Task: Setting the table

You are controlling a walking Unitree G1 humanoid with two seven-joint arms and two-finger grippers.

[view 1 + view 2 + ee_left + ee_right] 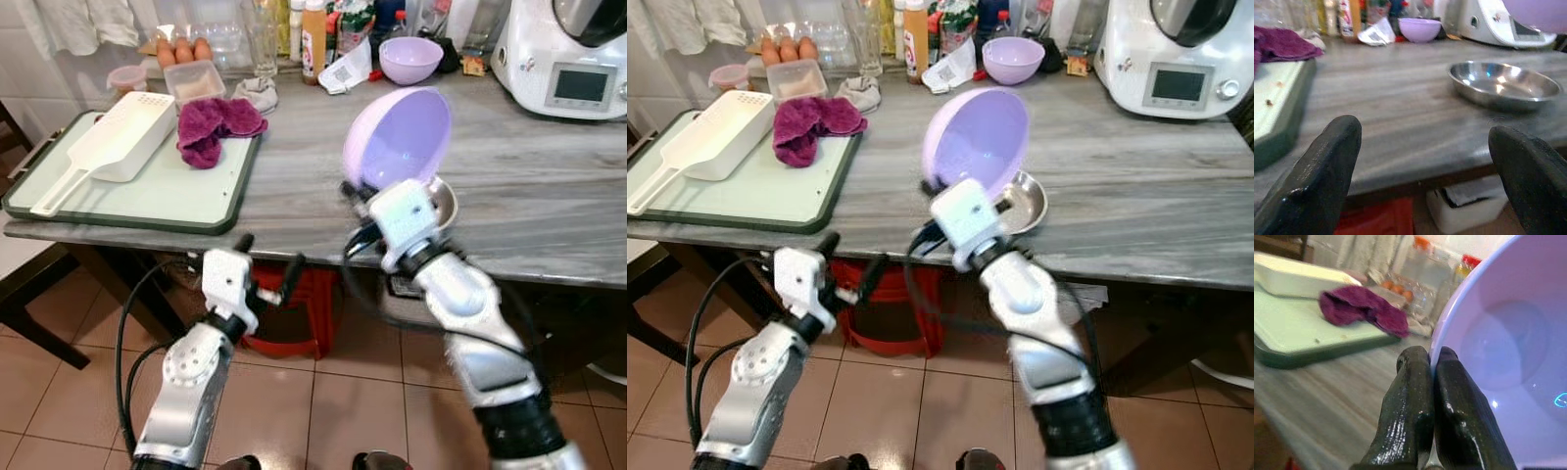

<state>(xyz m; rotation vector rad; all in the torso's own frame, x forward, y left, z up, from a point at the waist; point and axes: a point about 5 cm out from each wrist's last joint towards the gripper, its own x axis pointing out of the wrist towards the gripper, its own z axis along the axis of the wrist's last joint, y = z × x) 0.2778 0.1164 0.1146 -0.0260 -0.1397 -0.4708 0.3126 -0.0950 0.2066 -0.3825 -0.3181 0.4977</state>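
The right gripper (1431, 367) pinches the rim of a purple bowl (402, 137), tilted on edge above a steel dish (1023, 201). The left gripper (266, 257) hangs wide open and empty in front of the table (549, 211) edge.

- Right arm stretches forward and up over the counter edge, its right gripper (1432, 382) with both black fingers pinched together on the rim of a lilac bowl (402, 137).
- Left arm is bent low before the counter, left gripper (266, 257) with fingers spread wide, holding nothing.
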